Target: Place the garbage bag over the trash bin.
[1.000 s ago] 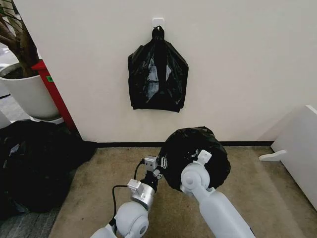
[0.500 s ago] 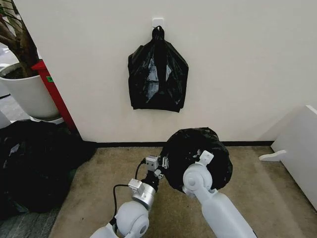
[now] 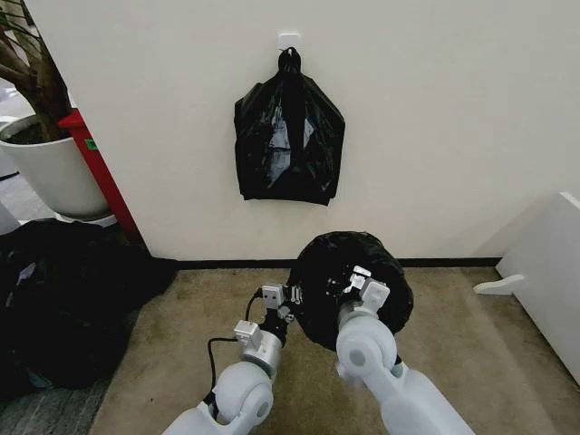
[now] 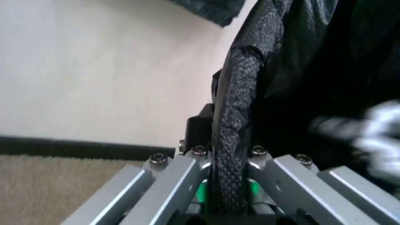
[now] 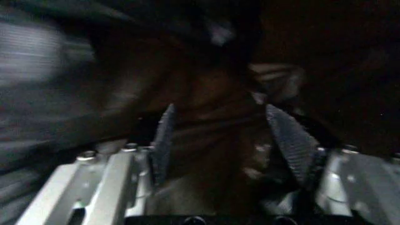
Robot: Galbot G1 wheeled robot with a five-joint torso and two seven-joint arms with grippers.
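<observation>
Bag pulled over the bin

Garbage bag (image 3: 349,272) now covers the trash bin, seen at 6 o'clock on the carpet (image 3: 471,362). Since a second ago the right gripper (image 3: 355,283) has been shifted toward 11 o'clock, fingers parted over plastic. The left gripper (image 3: 288,297) is clamped on the bag's edge. A bag bundle (image 3: 288,136) hangs on the wall (image 3: 435,109) at 12 o'clock.

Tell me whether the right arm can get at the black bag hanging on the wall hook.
Probably not as things stand: the right gripper is low, open in the garbage bag, and the hanging bag sits well above it.
</observation>
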